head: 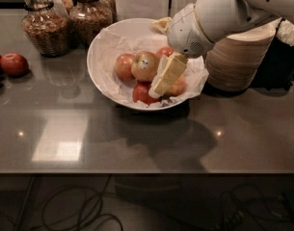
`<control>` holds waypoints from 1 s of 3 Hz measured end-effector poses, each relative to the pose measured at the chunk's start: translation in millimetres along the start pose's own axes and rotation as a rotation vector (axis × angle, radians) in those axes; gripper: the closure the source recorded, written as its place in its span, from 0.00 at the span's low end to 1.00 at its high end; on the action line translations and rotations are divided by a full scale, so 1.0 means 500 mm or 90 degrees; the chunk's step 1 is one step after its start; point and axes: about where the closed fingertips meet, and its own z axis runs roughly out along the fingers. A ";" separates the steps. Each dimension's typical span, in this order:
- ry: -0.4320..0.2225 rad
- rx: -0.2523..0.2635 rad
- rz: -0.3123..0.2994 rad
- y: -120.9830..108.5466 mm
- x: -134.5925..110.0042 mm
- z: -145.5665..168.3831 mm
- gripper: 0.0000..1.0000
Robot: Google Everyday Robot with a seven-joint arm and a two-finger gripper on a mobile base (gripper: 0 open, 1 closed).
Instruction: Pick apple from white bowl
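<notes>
The white bowl (104, 43) stands on the dark counter, lined with crinkled white paper. In it lies the apple (144, 65), yellow-green with a reddish blush and a small white sticker, among smaller red apples (124, 66) and a pale orange-yellow one (178, 86). My gripper (161, 83) reaches in from the upper right and hangs over the bowl just right of the stickered apple. Its cream fingers (169, 74) point down and left, tips near a red apple (141, 93) at the bowl's front. It holds nothing that I can see.
Two glass jars (42, 23) stand behind the bowl at the left. Red apples (14, 64) lie loose at the counter's left edge. A stack of beige paper bowls (240, 57) stands right of the bowl, under my arm.
</notes>
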 end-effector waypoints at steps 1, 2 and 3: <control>-0.001 0.009 0.008 -0.023 0.019 0.012 0.00; -0.004 0.002 0.011 -0.034 0.025 0.033 0.00; -0.009 -0.017 0.016 -0.032 0.033 0.058 0.00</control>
